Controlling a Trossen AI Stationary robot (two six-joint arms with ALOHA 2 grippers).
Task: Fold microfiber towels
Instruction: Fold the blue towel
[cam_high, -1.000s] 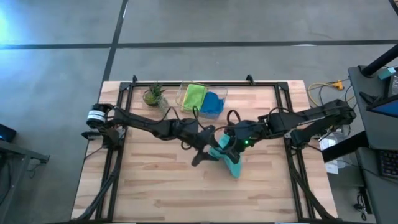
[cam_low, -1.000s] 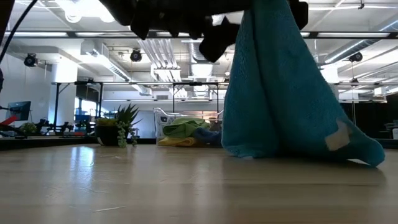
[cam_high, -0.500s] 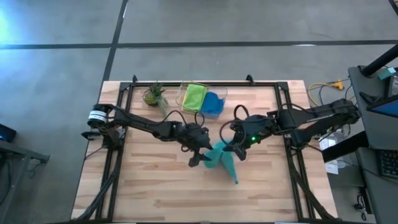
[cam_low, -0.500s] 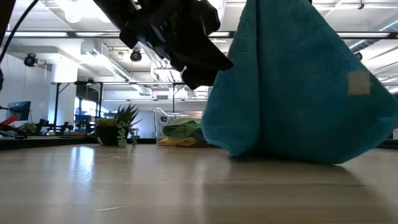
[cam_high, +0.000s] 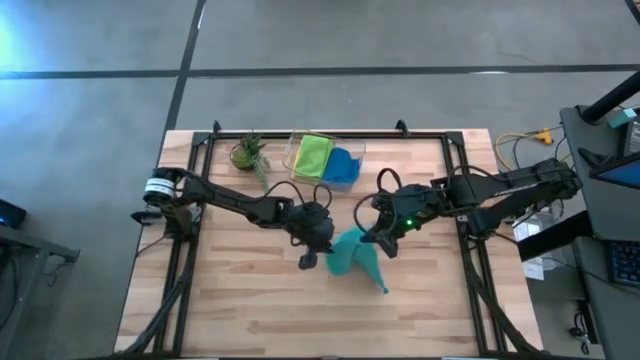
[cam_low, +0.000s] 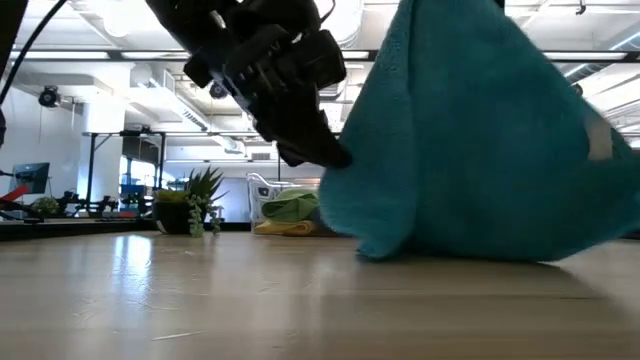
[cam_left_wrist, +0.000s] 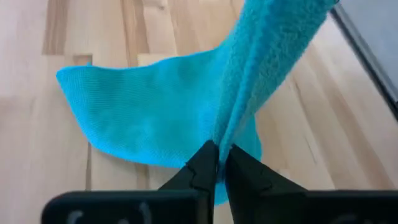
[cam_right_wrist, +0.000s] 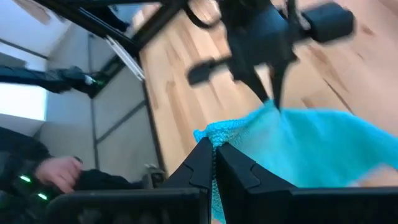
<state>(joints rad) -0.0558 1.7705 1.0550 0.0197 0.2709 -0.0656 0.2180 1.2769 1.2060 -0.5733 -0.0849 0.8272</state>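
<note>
both arms meet over the middle of the table (cam_high: 230, 300), and the teal towel (cam_high: 355, 258) hangs between them, lifted off the wood with only its lower folds brushing the surface. the left gripper (cam_high: 322, 243) is pinched tight on one edge of the teal towel, its two dark fingers (cam_left_wrist: 202, 167) pressed together with the cloth caught between them. the right gripper (cam_high: 372, 238) is clamped closed on another edge of the same towel, just beside the left one. toward the far side of the table, the lime green towel (cam_high: 312, 153) and the dark blue towel (cam_high: 343, 166) lie in the clear bin (cam_high: 296, 148), with a small potted plant (cam_high: 247, 153) just beside it.
</note>
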